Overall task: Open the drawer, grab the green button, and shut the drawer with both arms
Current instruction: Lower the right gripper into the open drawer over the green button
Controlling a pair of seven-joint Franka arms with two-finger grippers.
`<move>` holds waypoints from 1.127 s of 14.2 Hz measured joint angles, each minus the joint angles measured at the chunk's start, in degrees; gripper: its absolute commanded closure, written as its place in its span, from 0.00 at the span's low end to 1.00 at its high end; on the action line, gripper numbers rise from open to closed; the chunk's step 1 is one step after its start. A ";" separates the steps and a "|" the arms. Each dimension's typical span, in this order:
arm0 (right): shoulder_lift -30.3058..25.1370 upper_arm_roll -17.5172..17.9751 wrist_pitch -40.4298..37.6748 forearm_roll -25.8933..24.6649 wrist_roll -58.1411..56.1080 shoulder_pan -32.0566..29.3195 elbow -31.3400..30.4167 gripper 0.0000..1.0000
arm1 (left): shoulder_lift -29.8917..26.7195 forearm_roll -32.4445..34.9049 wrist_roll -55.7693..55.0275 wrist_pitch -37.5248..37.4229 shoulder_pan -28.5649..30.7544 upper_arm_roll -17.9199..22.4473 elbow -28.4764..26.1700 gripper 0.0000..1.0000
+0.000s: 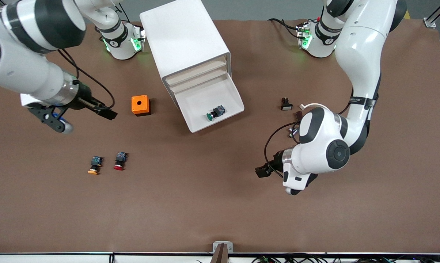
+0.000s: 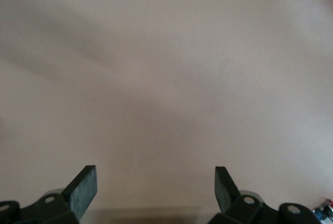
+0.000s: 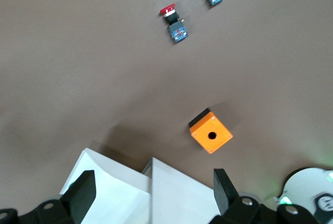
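Observation:
The white cabinet [image 1: 185, 38] stands at the table's back. Its bottom drawer [image 1: 225, 86] is pulled out. The green-capped button [image 1: 214, 112] lies on its side in the drawer, near the front edge. My right gripper [image 1: 57, 124] is open and empty, up in the air over the table toward the right arm's end, beside the orange box. Its wrist view looks down past open fingers [image 3: 83, 195] at the cabinet [image 3: 182, 195]. My left gripper [image 1: 292, 190] is open and empty over bare table toward the left arm's end. Its fingers [image 2: 83, 190] frame only bare table.
An orange box [image 1: 140, 105] with a round hole stands beside the cabinet and shows in the right wrist view [image 3: 210, 133]. An orange-capped button [image 1: 94, 165] and a red-capped button [image 1: 120, 161] lie nearer the front camera. A small black and white part [image 1: 286, 104] lies near the left arm.

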 measured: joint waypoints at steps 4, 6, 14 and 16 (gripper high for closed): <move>0.42 -0.01 5.72 0.00 7.69 4.43 -2.23 0.00 | -0.82 8.85 -6.29 1.32 -0.85 0.15 -0.39 0.01; 0.71 0.00 7.70 0.00 10.88 6.30 -2.90 0.00 | -0.81 11.96 -9.89 2.47 -1.94 0.15 -1.04 0.01; 6.32 -0.02 16.10 -0.65 24.86 15.77 -3.59 0.00 | -0.24 17.36 -15.20 2.71 -4.41 0.16 -3.96 0.01; 8.65 -0.04 17.83 -1.75 28.66 18.23 -3.60 0.00 | -0.21 17.37 -15.20 2.72 -4.41 0.16 -4.32 0.00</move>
